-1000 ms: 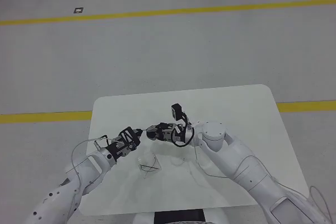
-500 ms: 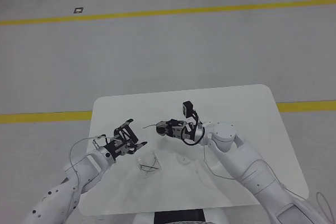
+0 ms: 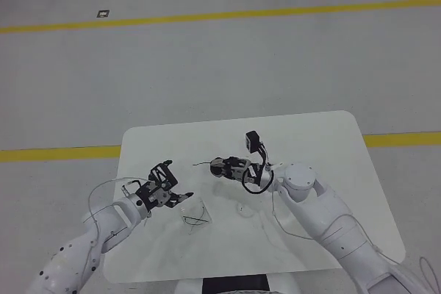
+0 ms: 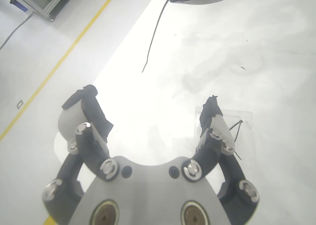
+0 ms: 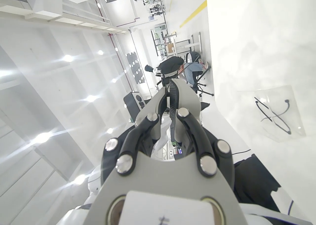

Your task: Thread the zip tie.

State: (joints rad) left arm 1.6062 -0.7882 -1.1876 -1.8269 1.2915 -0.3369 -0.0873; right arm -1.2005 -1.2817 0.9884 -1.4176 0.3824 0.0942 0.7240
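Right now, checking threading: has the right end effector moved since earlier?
Yes: the right end effector drew away from the clear tray, holding the zip tie.

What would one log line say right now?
left tool: open, near clear tray | right tool: shut on zip tie | threading: not done

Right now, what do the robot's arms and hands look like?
The left arm and right arm are white shells with thin cables looped alongside. The left hand has a grey plate, black linkages, silver screws and black-taped pale fingers; the right hand is built alike.
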